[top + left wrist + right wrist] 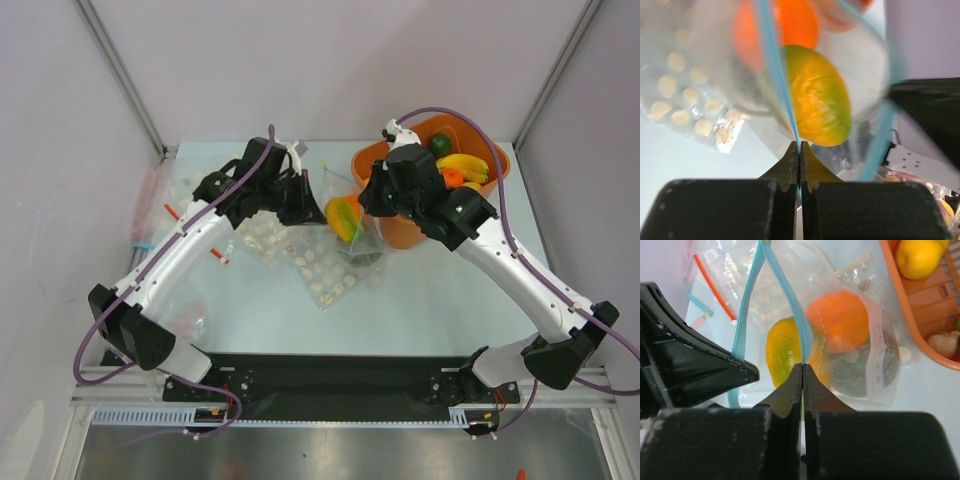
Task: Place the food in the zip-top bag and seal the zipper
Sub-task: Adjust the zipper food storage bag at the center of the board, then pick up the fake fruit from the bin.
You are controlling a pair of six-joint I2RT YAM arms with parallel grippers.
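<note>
Both jaws tight on zipper (806, 344)

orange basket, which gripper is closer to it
Right. The right gripper sits beside the orange basket; the left gripper is farther left, across the mango. Both are shut on the zipper.

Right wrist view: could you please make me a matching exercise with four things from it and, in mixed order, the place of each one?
Things:
1. orange
2. lemon
3. zipper
4. red strip

Places:
A. in the orange basket
B. pinched in the shut right pincer
C. inside the zip-top bag
D. on another clear bag, upper left of the view

Pairs: 1-C, 2-A, 3-B, 4-D.
</note>
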